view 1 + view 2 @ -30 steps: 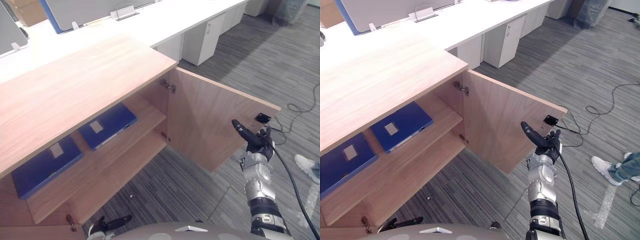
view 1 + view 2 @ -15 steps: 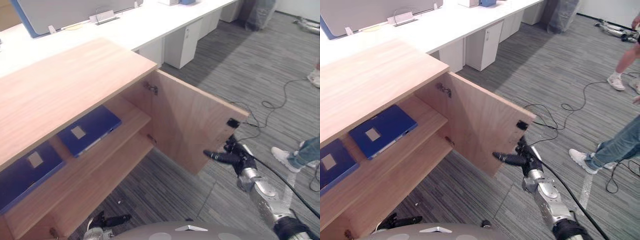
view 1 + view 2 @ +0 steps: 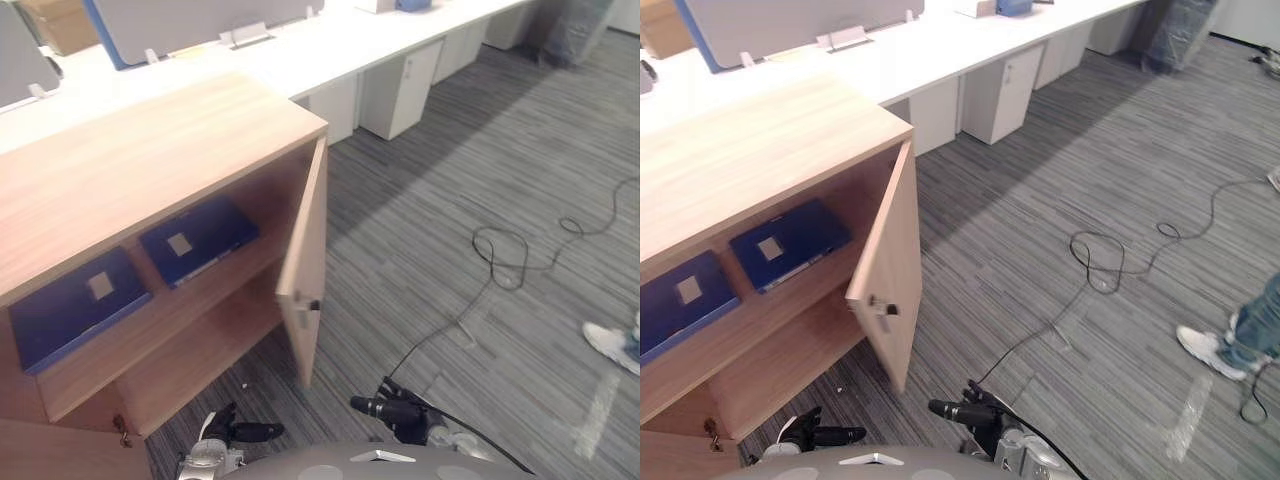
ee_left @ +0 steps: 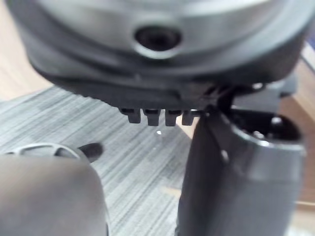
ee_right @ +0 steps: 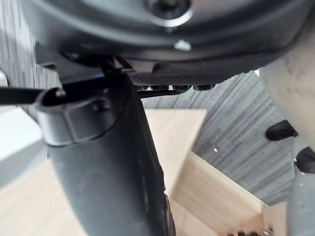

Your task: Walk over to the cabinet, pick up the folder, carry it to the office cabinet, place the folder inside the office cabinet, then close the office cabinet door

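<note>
The wooden office cabinet (image 3: 150, 160) stands at the left with its door (image 3: 307, 240) swung about halfway shut, edge-on to me. Two blue folders lie flat on its upper shelf, one (image 3: 198, 238) nearer the door and one (image 3: 72, 306) further left. The lower shelf is bare. My right hand (image 3: 395, 410) is low over the carpet, right of the door's free edge and apart from it, fingers straight and holding nothing. My left hand (image 3: 238, 432) hangs low in front of the cabinet's base, fingers straight, holding nothing.
Long white desks (image 3: 330, 45) with white drawer units (image 3: 400, 85) run along the back behind the cabinet. A person's shoe and trouser leg (image 3: 1232, 343) are at the right edge. Grey carpet (image 3: 480, 180) stretches open to the right of the door.
The cabinet door has swung from wide open to about half shut. My right hand has dropped from the door's outer face to low over the carpet. The camera has shifted.
</note>
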